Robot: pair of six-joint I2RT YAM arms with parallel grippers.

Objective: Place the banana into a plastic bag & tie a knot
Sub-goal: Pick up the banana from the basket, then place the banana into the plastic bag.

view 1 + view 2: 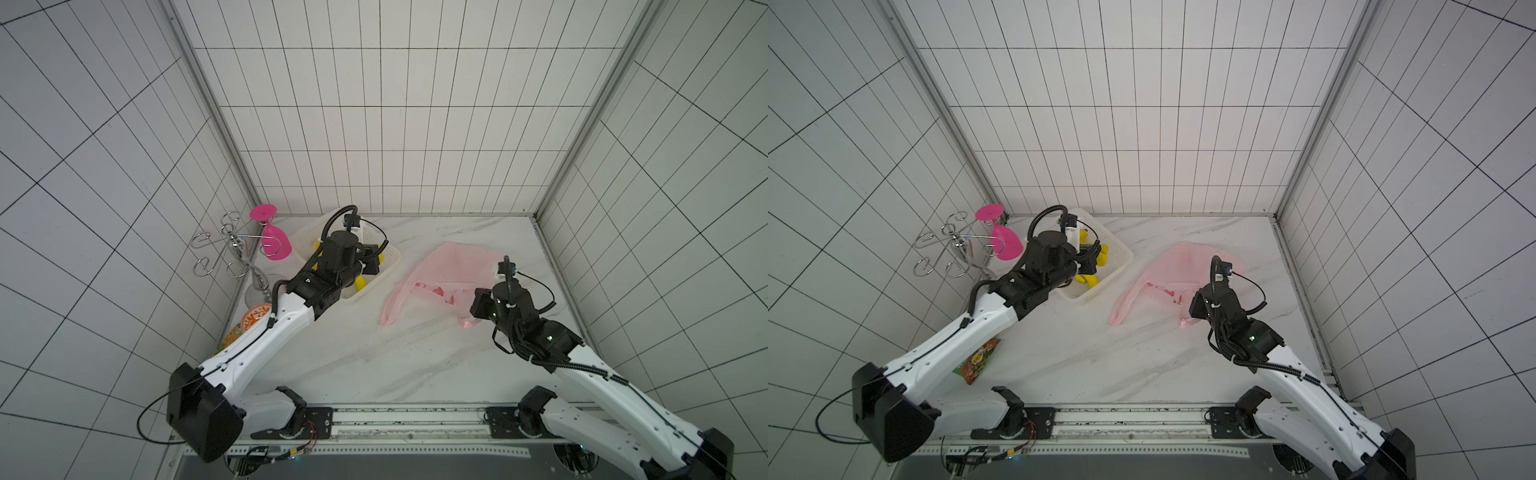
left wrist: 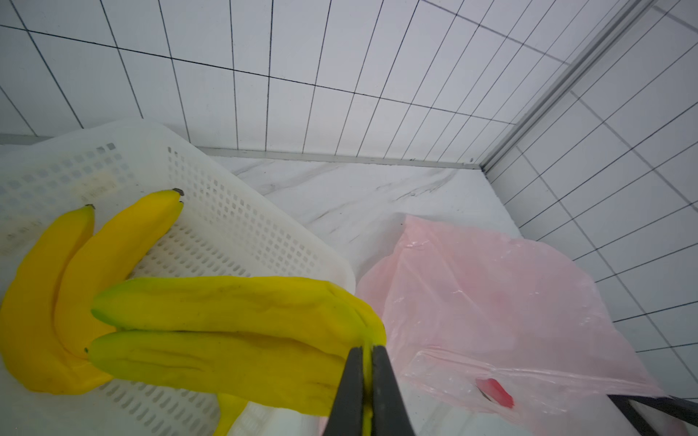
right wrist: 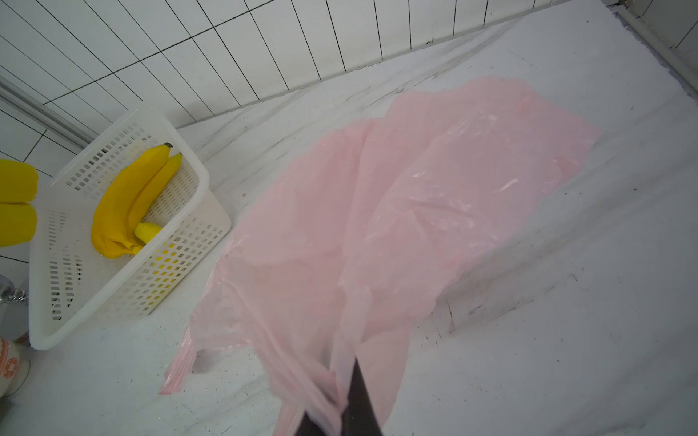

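**Both grips are taken**

Closest to us, a snack packet [image 1: 978,359] lies on the marble table [image 1: 374,353], partly under the left arm. A white cup with an orange print [image 3: 11,370] stands a little farther in, near the basket's front corner.

Next we come to the right gripper [image 3: 340,392]. Its jaws are pressed together on one handle of the plastic bag [image 1: 453,266], with the thin pink film bunched up between them. The bag itself is creased, its front held up off the right half of the table, its mouth turned toward us and a small red-orange print [image 1: 436,291] near that mouth. The other handle [image 1: 392,307] rests loose on the marble, well apart from the one being pinched.

To the left of the bag we see the left gripper [image 2: 365,349], clamped on the stem of the banana bunch [image 2: 226,313]. It holds the fruit over the white basket [image 1: 392,259], with the fruit tips pointing away from the bag. A second bunch [image 3: 128,196] lies inside the basket. We cannot tell whether the two bunches touch.

Farthest back, in the left corner against the tiled wall, a metal rack [image 1: 232,249] stands with a pink glass [image 1: 274,243] hanging from it.
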